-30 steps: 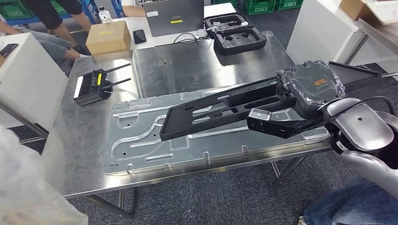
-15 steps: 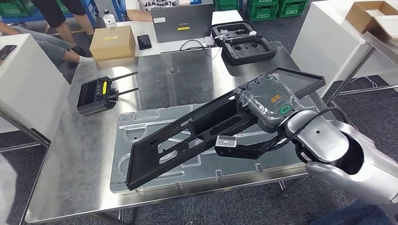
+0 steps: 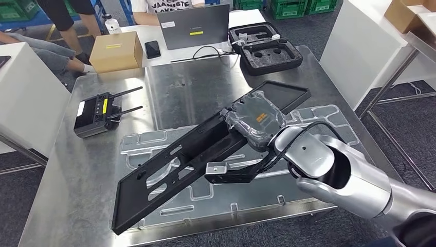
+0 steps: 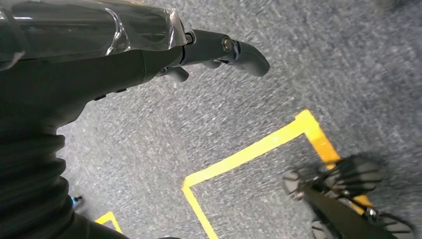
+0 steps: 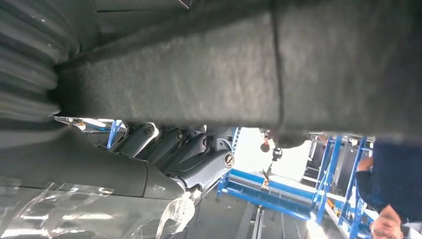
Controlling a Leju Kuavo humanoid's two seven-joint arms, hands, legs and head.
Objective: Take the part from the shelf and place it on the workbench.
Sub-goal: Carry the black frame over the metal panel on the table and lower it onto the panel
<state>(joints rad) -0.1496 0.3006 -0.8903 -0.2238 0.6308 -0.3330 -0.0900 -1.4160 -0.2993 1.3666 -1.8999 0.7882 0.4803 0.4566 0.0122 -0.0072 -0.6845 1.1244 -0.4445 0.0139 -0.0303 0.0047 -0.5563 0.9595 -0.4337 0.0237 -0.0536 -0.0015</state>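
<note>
The part is a long black flat frame with cut-outs [image 3: 175,170], slanting across the steel workbench [image 3: 77,175] above a large silver stamped plate [image 3: 216,206]. My right hand [image 3: 254,121], wrapped in clear film, grips the frame near its far end, and a black bracket juts out below the wrist. The frame's low end lies close to the plate's front left corner; I cannot tell whether it touches. In the right wrist view the frame's dark underside [image 5: 239,64] lies across the curled fingers [image 5: 199,149]. My left hand [image 4: 214,50] hangs over grey carpet, holding nothing.
A black remote controller with antennas [image 3: 95,110] sits on the bench's left side. Behind are a cardboard box [image 3: 115,50], a laptop [image 3: 193,25], a phone [image 3: 152,49] and an open black foam case [image 3: 265,49]. People [image 3: 61,15] sit at the back. A white cabinet [image 3: 370,46] stands to the right.
The camera has shifted. Over the plate, my right hand has carried the black frame leftward and lower; its free end now reaches the plate's front left corner.
</note>
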